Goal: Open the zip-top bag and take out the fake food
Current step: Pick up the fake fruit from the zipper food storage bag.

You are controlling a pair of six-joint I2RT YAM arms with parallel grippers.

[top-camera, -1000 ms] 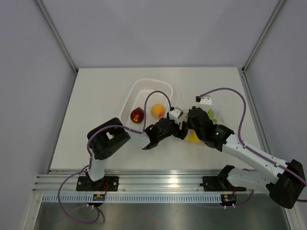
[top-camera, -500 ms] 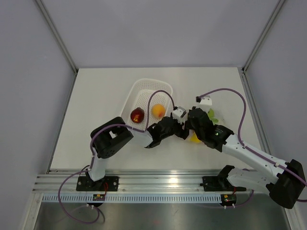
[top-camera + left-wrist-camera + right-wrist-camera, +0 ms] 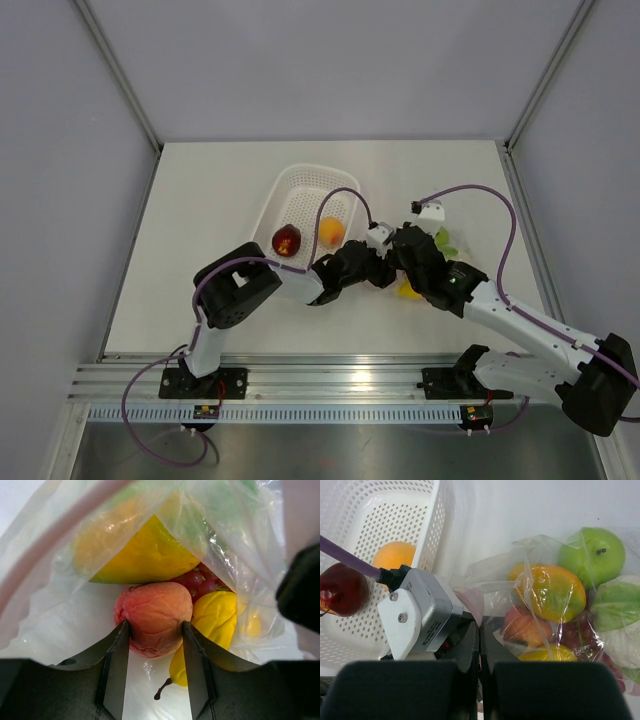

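The clear, crinkly zip-top bag (image 3: 492,572) lies open just right of the white basket (image 3: 437,525), holding a green apple (image 3: 591,556), mango (image 3: 552,592), peach (image 3: 525,627), grapes (image 3: 572,635) and leafy piece (image 3: 617,605). An orange (image 3: 392,557) and red apple (image 3: 342,590) sit inside the basket.

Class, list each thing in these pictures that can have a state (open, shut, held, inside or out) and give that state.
zip-top bag: open, left arm reaching inside.
left gripper: shut on the peach inside the bag.
right gripper: shut on the bag's zip edge.
basket: holds a red apple and an orange.
green apple: inside the bag.
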